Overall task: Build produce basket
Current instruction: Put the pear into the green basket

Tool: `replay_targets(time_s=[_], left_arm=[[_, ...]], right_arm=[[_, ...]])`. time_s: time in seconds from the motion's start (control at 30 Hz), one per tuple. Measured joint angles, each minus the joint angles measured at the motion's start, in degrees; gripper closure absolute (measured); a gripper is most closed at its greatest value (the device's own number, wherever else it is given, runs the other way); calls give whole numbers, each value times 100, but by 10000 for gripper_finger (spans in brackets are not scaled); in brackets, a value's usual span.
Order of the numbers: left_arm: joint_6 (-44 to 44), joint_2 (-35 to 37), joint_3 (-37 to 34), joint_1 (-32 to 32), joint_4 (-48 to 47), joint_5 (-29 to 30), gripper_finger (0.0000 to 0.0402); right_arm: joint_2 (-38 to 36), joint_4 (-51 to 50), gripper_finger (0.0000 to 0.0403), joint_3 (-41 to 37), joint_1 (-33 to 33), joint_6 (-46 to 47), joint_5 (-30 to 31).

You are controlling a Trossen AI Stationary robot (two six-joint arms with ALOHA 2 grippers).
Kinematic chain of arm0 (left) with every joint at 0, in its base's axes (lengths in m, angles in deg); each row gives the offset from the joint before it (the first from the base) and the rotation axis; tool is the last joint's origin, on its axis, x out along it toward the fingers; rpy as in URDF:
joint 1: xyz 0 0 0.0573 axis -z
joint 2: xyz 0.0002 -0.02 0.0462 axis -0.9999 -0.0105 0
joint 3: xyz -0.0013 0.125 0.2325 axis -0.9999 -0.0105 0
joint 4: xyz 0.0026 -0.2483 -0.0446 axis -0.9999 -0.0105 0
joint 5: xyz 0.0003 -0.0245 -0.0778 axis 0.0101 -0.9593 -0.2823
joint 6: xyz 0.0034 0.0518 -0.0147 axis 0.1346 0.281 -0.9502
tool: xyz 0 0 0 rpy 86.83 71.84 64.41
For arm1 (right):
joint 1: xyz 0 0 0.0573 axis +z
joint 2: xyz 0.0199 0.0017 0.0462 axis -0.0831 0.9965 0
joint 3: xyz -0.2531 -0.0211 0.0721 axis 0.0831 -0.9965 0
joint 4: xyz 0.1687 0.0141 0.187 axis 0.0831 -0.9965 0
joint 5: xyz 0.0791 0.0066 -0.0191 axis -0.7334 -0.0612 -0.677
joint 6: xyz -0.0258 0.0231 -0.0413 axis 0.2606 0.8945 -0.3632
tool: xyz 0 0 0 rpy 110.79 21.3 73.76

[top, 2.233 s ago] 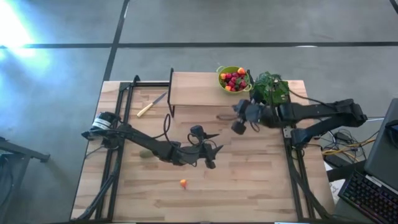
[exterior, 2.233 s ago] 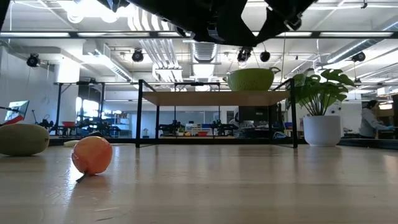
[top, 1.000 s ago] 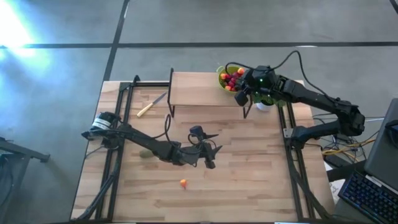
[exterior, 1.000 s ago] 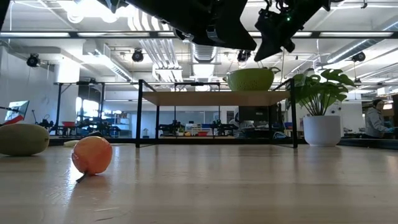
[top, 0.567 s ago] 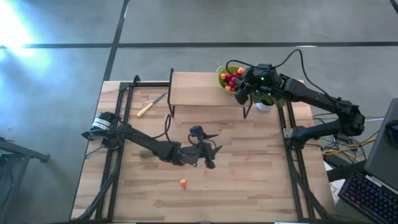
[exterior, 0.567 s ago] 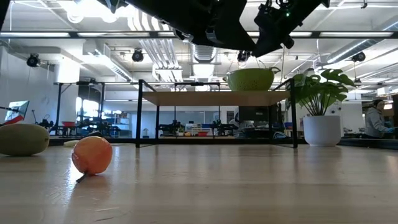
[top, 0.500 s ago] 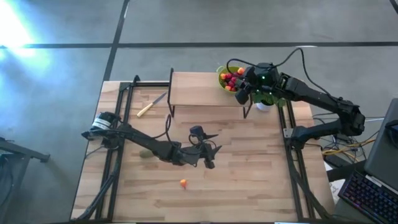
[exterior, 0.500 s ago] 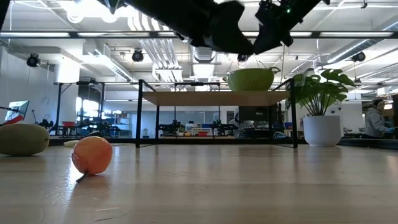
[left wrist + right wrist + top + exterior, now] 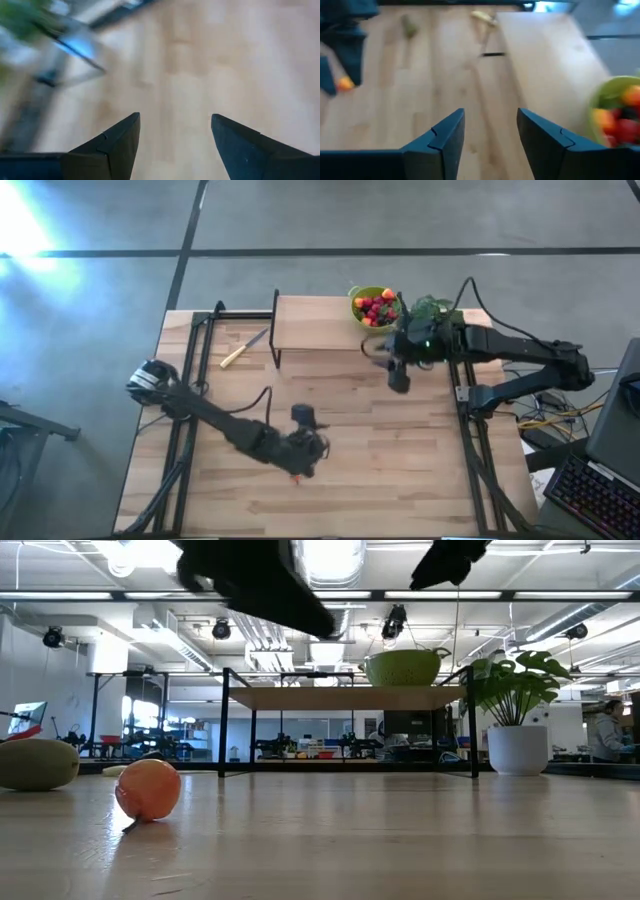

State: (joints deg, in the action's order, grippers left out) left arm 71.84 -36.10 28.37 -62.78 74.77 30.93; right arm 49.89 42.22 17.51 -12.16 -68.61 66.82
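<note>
Matt wooden table [image 9: 400, 460], glossy produce basket [image 9: 404, 668]

In the high view the left gripper [image 9: 303, 463] covers the small orange fruit [image 9: 148, 789], so contact cannot be told. The kiwi-like fruit [image 9: 37, 763] is cut by the low view's 9 o'clock edge. The produce basket [image 9: 615, 112] is blurred and cropped at 3 o'clock in the right wrist view. The left wrist view's background is smeared.

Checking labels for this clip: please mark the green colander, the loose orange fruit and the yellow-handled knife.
green colander [image 9: 404, 669]: low view, outer wall of the bowl.
loose orange fruit [image 9: 148, 789]: low view, middle of its rounded front.
yellow-handled knife [image 9: 234, 356]: high view, on the yellow handle.
</note>
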Motion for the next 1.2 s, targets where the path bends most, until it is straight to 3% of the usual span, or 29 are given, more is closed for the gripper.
replay_targets(time_s=[0.17,0.3,0.7,1.0,1.2], left_arm=[[-1328,181,0,317,-789,-1687,151],[-1307,113,0,537,-1096,-2584,151],[-101,68,0,730,-1830,-2740,152],[392,-271,-246,550,-1707,-2797,152],[806,-510,-267,477,-1681,-2853,152]], right_arm=[[-39,-94,244,-140,663,129,99],[-39,-88,252,-169,980,143,220],[-50,-83,229,-176,1089,388,431],[-50,-68,205,-178,1087,417,431],[-50,-70,210,-178,1087,424,431]])
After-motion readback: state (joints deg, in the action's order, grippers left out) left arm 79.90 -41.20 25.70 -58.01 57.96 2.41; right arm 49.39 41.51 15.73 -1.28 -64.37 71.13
